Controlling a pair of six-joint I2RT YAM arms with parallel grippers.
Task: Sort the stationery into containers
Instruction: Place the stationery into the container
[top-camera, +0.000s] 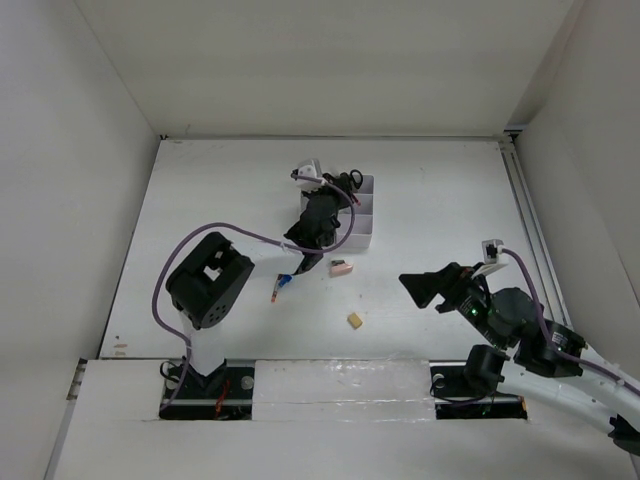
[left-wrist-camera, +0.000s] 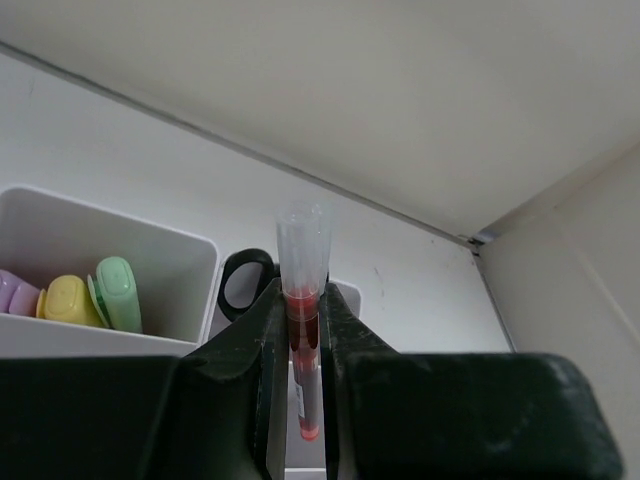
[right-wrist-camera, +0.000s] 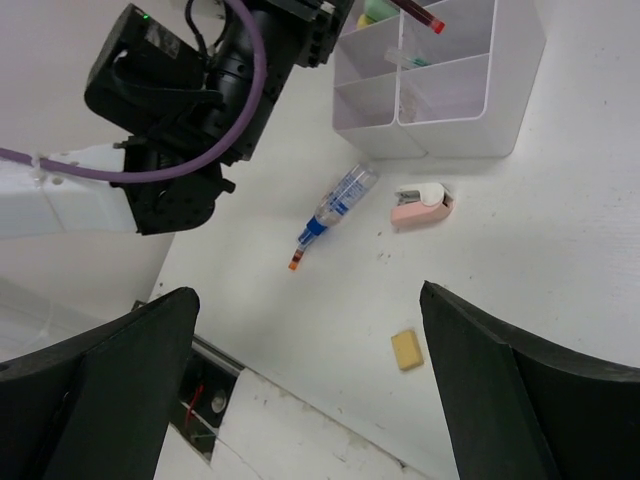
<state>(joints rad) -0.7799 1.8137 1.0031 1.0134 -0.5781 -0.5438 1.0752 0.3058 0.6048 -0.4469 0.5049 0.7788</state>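
My left gripper (left-wrist-camera: 300, 302) is shut on a thin red pen (left-wrist-camera: 303, 345) with a clear cap and holds it upright over the white organizer (left-wrist-camera: 160, 243). In the top view this gripper (top-camera: 333, 198) hangs over the organizer (top-camera: 366, 226). Yellow (left-wrist-camera: 70, 300) and green (left-wrist-camera: 119, 293) highlighters stand in one compartment. A black scissors handle (left-wrist-camera: 243, 281) sticks up behind the fingers. My right gripper (right-wrist-camera: 310, 390) is open and empty above the table. A blue-white tube (right-wrist-camera: 338, 205), a pink item (right-wrist-camera: 422, 203) and a yellow eraser (right-wrist-camera: 406, 349) lie on the table.
The white table ends at side walls and a back wall. The tube (top-camera: 284, 284), the pink item (top-camera: 341, 267) and the eraser (top-camera: 354, 320) lie in front of the organizer between the arms. A purple cable (top-camera: 250, 235) loops along the left arm.
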